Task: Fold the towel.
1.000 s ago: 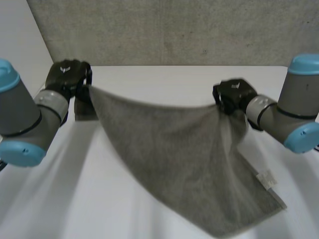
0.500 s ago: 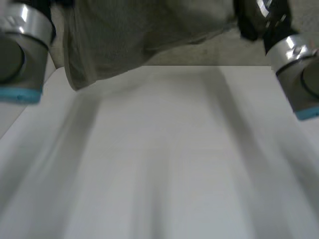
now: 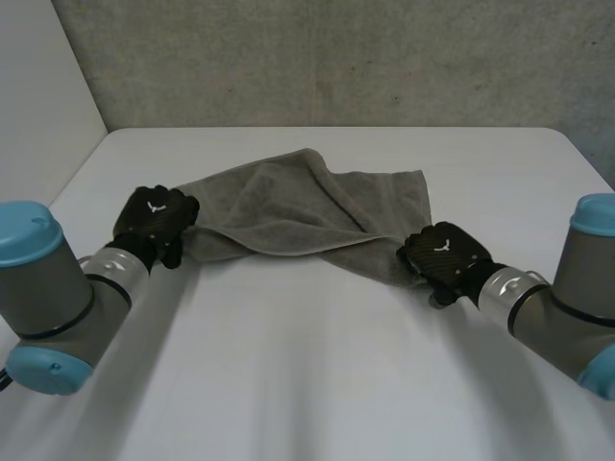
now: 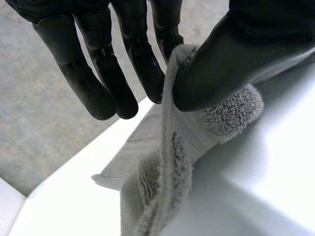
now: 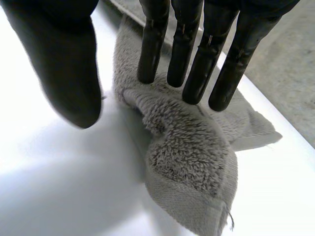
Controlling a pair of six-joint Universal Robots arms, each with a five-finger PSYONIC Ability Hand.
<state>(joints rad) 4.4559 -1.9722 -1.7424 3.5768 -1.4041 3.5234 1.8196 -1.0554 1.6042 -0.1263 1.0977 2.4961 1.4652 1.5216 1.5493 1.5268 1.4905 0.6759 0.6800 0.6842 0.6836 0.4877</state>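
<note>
The grey towel point(image 3: 307, 206) lies rumpled and partly doubled over on the white table point(image 3: 317, 375), stretched between my two hands. My left hand point(image 3: 154, 219) sits at the towel's left end. In the left wrist view its thumb point(image 4: 236, 64) pinches the towel's edge point(image 4: 170, 147) against a finger, with the cloth trailing down onto the table. My right hand point(image 3: 444, 254) rests at the towel's near right corner. In the right wrist view its fingers point(image 5: 187, 49) are straight over that corner point(image 5: 192, 157), the thumb stands apart, and the corner lies loose on the table.
A grey wall point(image 3: 336, 58) rises behind the table's far edge. Bare table stretches between my arms toward the near side. The table's left edge point(image 3: 72, 178) runs close beside my left hand.
A second ago the towel hung in the air between both shut hands. It was swung up and now lies on the table. My right hand has opened and let its corner go.
</note>
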